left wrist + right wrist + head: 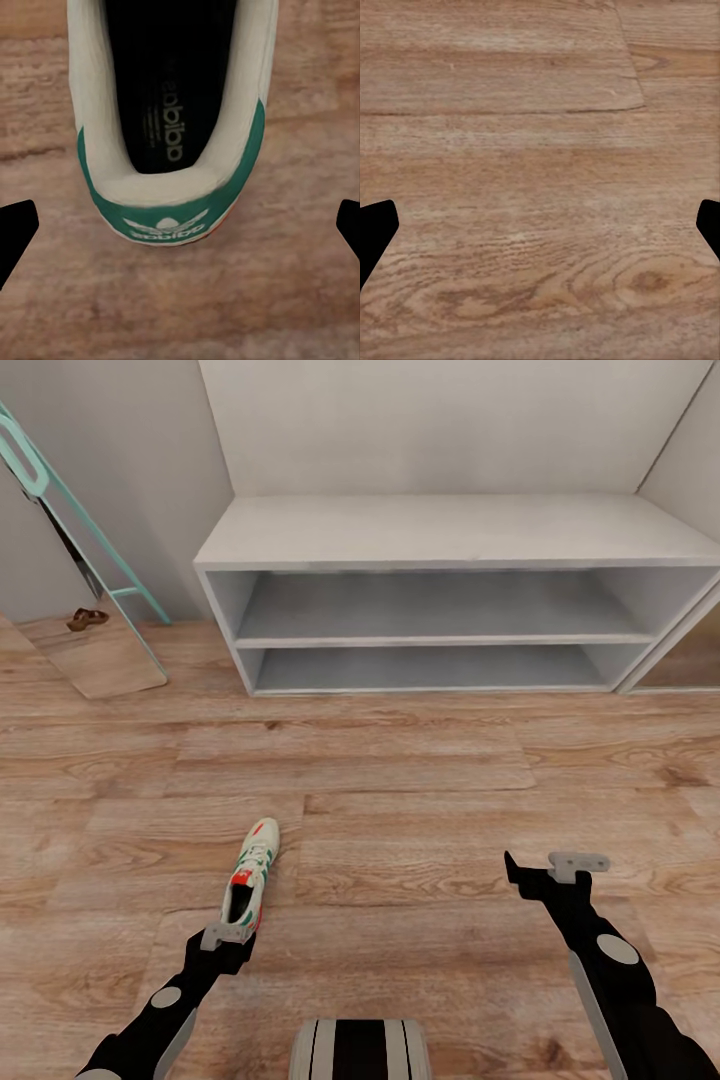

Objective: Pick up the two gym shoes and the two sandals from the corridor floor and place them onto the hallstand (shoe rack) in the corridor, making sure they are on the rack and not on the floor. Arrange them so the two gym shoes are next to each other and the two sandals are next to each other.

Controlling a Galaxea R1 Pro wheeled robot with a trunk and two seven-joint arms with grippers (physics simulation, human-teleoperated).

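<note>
While your left gripper (222, 937) hovers jaws spread behind the gym shoe (251, 875) at lower left, the right gripper (556, 867) hangs spread over bare corridor floor (420, 810). Beyond, the hallstand (450, 530) sits empty; nothing placed yet.

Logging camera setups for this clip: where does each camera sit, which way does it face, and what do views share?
Head view: high on the robot, looking forward and down at the light-grey shoe rack, the wood-plank floor and both black arms.
Left wrist view: above the left claw, looking down at the heel of the cream-white, green-striped sneaker; fingertips at the edges.
Right wrist view: above the right claw, facing bare floor.
Shared: head and left wrist views both show the sneaker.
</note>
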